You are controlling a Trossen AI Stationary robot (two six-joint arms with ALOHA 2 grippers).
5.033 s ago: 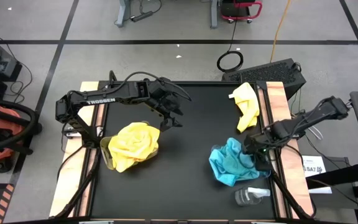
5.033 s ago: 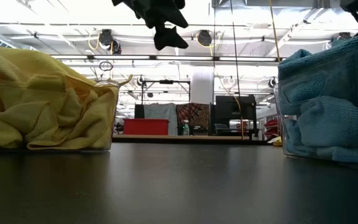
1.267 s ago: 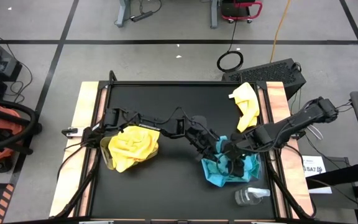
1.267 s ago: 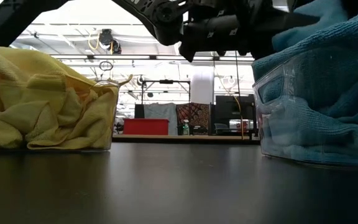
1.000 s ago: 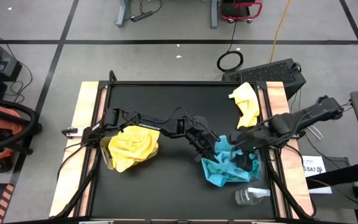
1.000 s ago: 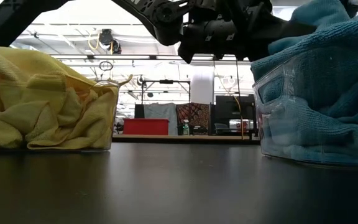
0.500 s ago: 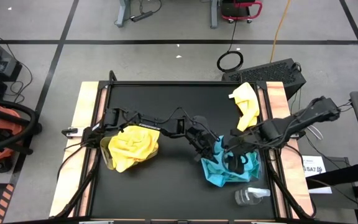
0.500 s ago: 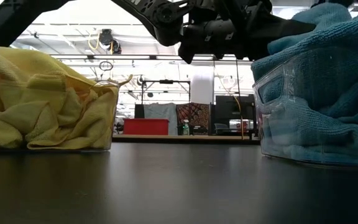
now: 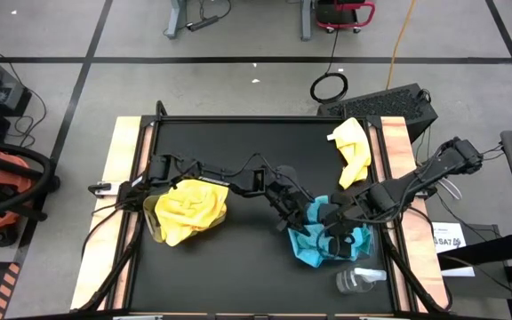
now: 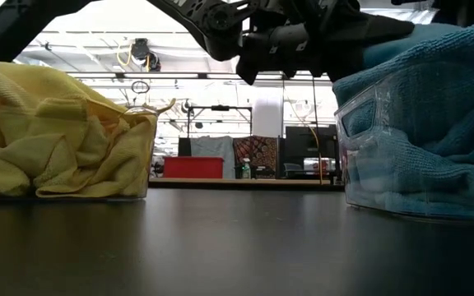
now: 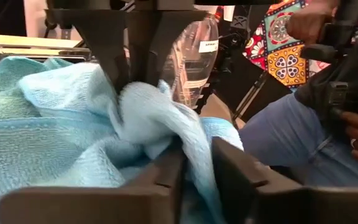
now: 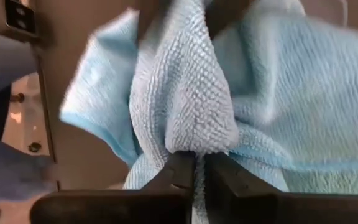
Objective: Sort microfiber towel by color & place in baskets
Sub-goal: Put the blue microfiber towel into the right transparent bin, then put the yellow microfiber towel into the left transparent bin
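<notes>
Both grippers on the blue towels in the right-hand basket

Right gripper (image 12: 194, 171) is pinched shut on a blue towel (image 12: 191, 106) fold; left gripper (image 11: 194, 165) has a fold between barely parted fingers. Soft, light, limp cloth, best pinched at a raised fold. Blue basket (image 9: 305, 253) holds blue towels; yellow basket (image 9: 152, 222) holds yellow towels (image 9: 189, 204). One loose yellow towel (image 9: 352, 147) lies at the far right edge.

High view: set overhead, aimed straight down; the whole table (image 9: 238, 169) and surrounding floor are covered. Low view: set at tabletop level, aimed level across the table into the room; both baskets are seen near. Left and right wrist views: held very close to the turquoise towels (image 11: 55, 130). The turquoise towels' basket (image 10: 422, 140) is shared by all four views.
</notes>
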